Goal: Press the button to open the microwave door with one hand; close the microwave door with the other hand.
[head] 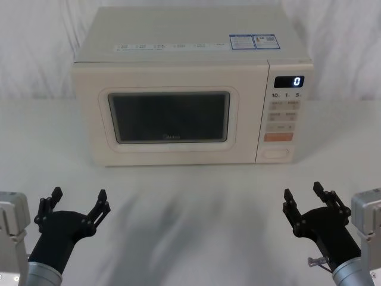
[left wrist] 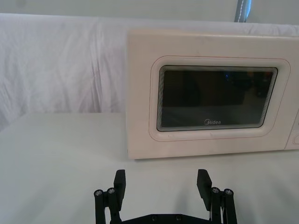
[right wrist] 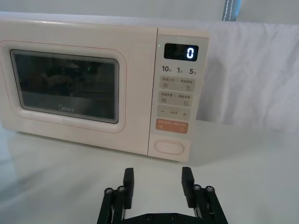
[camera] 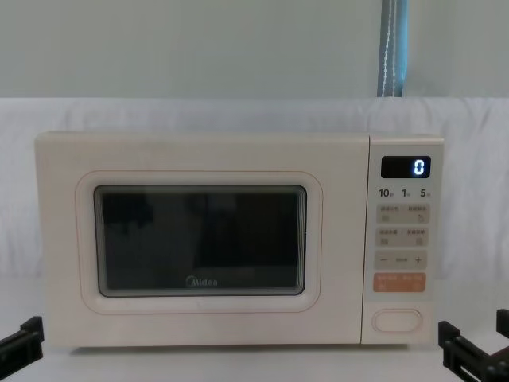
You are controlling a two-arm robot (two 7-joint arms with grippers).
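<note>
We took this for a staged lab or test setup, not a home kitchen. The microwave [head: 184, 89] sat alone on a white table [head: 196, 208], and white cloth [left wrist: 60, 65] hung draped behind it (wrinkled, covering the lower part of the backdrop). Above the cloth we saw a plain grey wall [camera: 199, 48] and a hanging blue-grey strap [camera: 392, 48]. No cabinets or counters framed it, just that bare surface.

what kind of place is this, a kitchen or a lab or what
Probably a robot test setup, not a home kitchen. A cream Midea microwave sits alone on a white-draped table, with white cloth hung behind it. The left claw and right claw, both open, wait in front.
</note>
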